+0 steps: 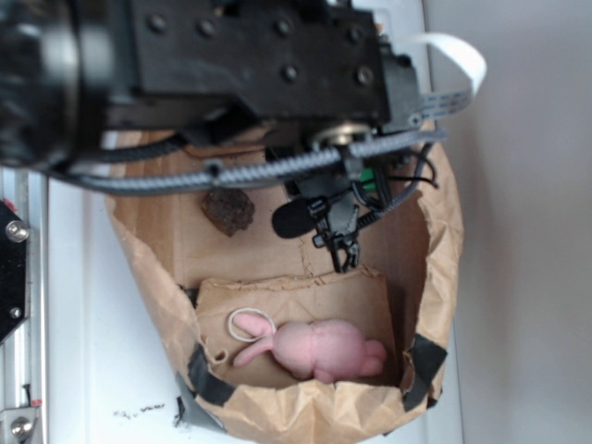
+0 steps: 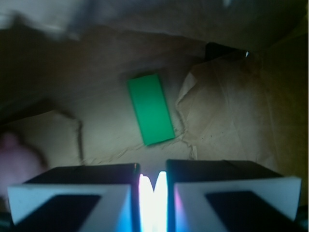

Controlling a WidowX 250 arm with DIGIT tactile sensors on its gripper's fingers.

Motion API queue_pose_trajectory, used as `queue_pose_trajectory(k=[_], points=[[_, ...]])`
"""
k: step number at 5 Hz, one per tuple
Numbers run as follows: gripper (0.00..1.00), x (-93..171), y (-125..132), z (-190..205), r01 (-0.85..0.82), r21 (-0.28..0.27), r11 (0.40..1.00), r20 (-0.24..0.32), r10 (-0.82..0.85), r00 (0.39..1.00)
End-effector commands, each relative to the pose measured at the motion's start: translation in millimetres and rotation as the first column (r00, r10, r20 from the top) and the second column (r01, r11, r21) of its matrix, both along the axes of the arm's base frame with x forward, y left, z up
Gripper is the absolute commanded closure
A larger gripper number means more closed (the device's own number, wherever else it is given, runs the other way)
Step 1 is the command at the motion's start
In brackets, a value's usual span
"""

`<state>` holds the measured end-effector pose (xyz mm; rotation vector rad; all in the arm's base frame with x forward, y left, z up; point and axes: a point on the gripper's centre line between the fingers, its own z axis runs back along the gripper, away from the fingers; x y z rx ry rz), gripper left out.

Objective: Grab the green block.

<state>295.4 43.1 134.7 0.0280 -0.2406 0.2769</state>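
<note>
The green block (image 2: pixel 150 108) lies flat on crumpled brown paper, a little ahead of my gripper (image 2: pixel 153 179) in the wrist view. The black jaws stand close together with only a thin bright slit between them and nothing held. In the exterior view the gripper (image 1: pixel 344 252) hangs inside the paper bag, pointing down. Only a sliver of the green block (image 1: pixel 368 181) shows there, behind the wrist cables. The gripper is apart from the block.
The brown paper bag (image 1: pixel 442 259) walls in the workspace. A lumpy brown rock (image 1: pixel 228 211) sits at the left inside it. A pink plush bunny (image 1: pixel 319 350) and a white ring (image 1: pixel 251 324) lie on a cardboard flap (image 1: pixel 305 301) at the front.
</note>
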Motion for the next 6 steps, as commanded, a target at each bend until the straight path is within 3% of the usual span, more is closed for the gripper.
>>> queue_pose_trajectory(k=[1,2,3,5,6], points=[[1.00,-3.6,-5.5,46.1,0.056,0.004,0.998,0.077,-0.056,0.995],[0.00,2.2,4.3,28.8,0.036,0.024,0.999,0.075,-0.038,0.996],[0.00,9.9,13.2,7.9,0.056,-0.010,0.998,0.073,-0.055,0.996],[0.00,32.9,9.5,-30.0,0.070,-0.005,0.998,0.081,-0.069,0.994],[0.00,37.1,7.4,-48.1,0.107,0.025,0.994,0.107,-0.109,0.988]])
